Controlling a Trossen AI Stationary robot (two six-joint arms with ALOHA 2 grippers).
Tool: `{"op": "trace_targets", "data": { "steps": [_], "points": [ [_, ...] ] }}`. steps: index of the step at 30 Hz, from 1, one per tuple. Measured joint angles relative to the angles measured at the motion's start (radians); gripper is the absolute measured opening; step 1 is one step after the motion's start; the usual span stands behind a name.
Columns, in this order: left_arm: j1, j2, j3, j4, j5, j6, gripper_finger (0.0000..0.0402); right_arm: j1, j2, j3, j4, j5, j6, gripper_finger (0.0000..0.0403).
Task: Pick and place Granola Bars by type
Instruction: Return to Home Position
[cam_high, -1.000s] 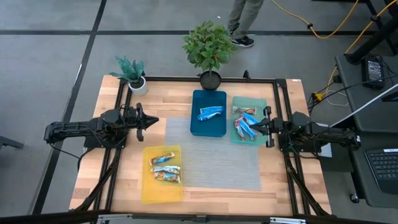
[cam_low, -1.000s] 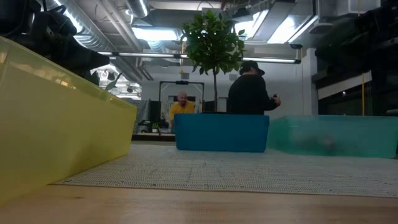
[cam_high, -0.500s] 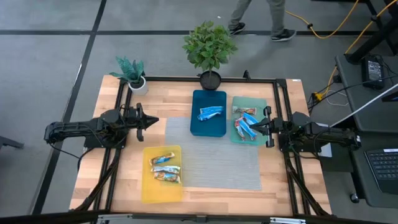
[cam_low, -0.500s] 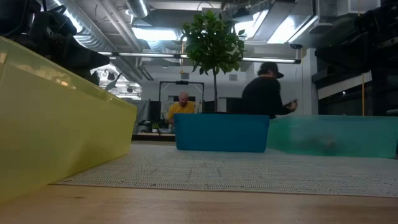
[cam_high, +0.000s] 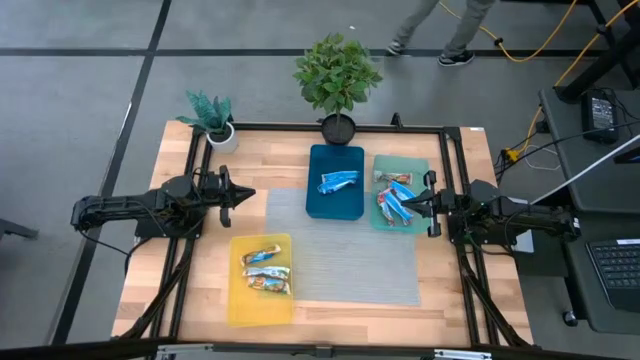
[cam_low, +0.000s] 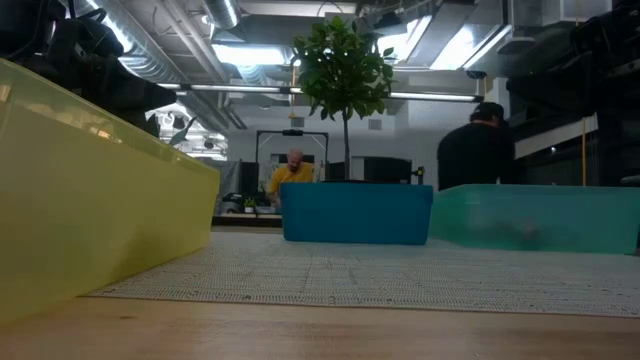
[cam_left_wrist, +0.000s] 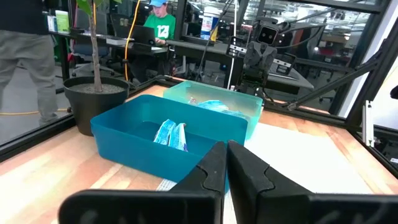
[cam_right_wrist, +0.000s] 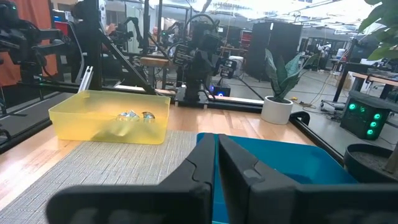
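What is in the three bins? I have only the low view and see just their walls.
Observer: In the high view the yellow bin holds three granola bars in a row.
Operator: And the other two?
Observer: The blue bin holds blue-wrapped bars; the teal bin holds mixed bars with red and blue marks.
Operator: Where are the arms?
Observer: The left gripper sits shut at the table's left side; the right gripper sits shut, its tip over the teal bin's right edge.
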Motion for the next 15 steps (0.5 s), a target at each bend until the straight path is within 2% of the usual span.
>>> {"op": "trace_targets", "data": {
  "steps": [15],
  "points": [
    [0.0,0.0,0.0,0.0,0.0,0.0,0.0006,0.0,0.0,0.0,0.0,0.0,0.0,0.0022]
  ]
}}
